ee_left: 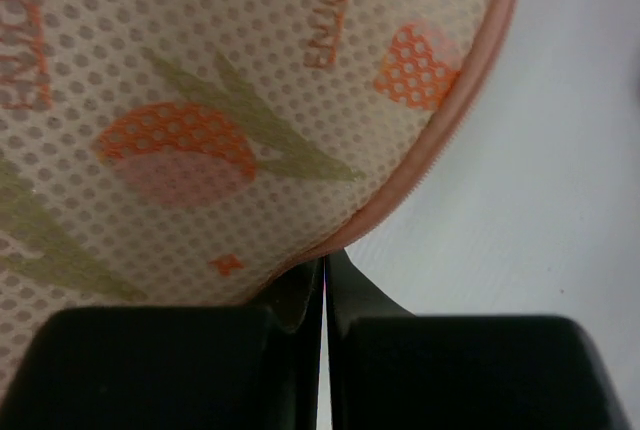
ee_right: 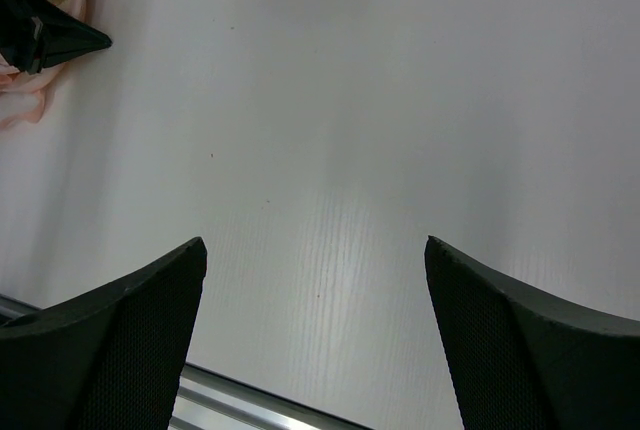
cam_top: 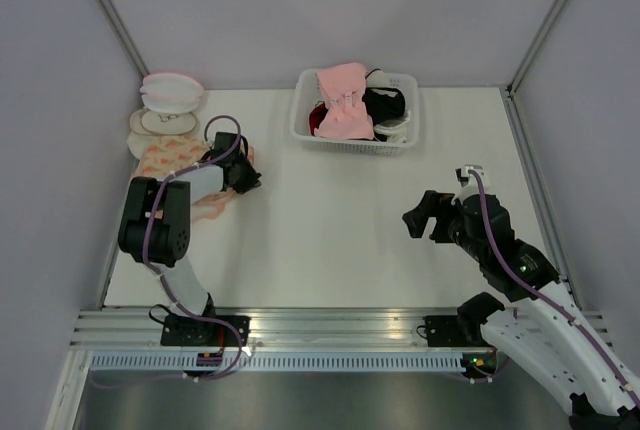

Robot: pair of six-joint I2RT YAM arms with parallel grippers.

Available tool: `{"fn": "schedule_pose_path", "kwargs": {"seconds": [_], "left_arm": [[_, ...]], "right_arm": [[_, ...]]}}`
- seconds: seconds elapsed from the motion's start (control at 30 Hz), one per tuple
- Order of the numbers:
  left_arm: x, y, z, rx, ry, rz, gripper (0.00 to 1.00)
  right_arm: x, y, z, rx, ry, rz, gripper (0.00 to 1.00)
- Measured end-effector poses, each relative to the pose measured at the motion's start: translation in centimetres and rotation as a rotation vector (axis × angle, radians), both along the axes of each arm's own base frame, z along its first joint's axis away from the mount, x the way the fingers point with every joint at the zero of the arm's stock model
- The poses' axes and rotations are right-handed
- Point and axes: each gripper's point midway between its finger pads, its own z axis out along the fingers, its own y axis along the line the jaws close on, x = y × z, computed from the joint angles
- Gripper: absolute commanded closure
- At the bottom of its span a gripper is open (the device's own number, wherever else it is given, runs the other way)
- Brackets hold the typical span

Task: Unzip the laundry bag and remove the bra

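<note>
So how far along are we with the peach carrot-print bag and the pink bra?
Looks done: a pale pink bra with a bow-like pinch lies on top in the white basket. In hand: the left gripper, shut, sits at the rim of the peach carrot-print mesh laundry bag; the right gripper is open, empty. Left: unclear, since I can't tell whether the zip is open.

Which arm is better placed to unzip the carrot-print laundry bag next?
Left. The left gripper sits shut right at the zip edge of the laundry bag, while the right gripper hangs open over the table, well apart from the bag.
</note>
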Motion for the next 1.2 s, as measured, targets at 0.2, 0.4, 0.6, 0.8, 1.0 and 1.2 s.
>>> {"fn": "schedule_pose_path", "kwargs": {"seconds": [0.2,0.4,0.6,0.8,1.0,1.2], "left_arm": [[0.9,3.3,-0.4,0.072,0.033,0.095,0.98],[0.5,6.9,-0.3,0.175,0.040,0.200,0.98],[-0.4,8.9,-0.3,0.201,0.062,0.252,0.98],[-2.5,6.4,1.5,0.113,-0.001,0.149,0.16],[-3.7,-0.8,9.2,-0.025,-0.226,-0.091,0.00],[-8.2,-7.9,14.3,-0.161,-0.368,-0.368,0.00]], "right_arm": [[-0.1,-0.1,-0.1,-0.006,0.004,-0.003,0.06],[-0.1,-0.2,-0.2,-0.010,0.006,-0.002,0.05],[-0.2,-0.2,-0.4,-0.014,0.013,-0.002,0.05],[-0.2,-0.4,-0.4,-0.019,0.014,-0.008,0.02],[0.0,-0.6,-0.4,-0.026,0.011,-0.023,0.02],[-0.1,-0.7,0.5,-0.002,-0.026,-0.025,0.02]]}}
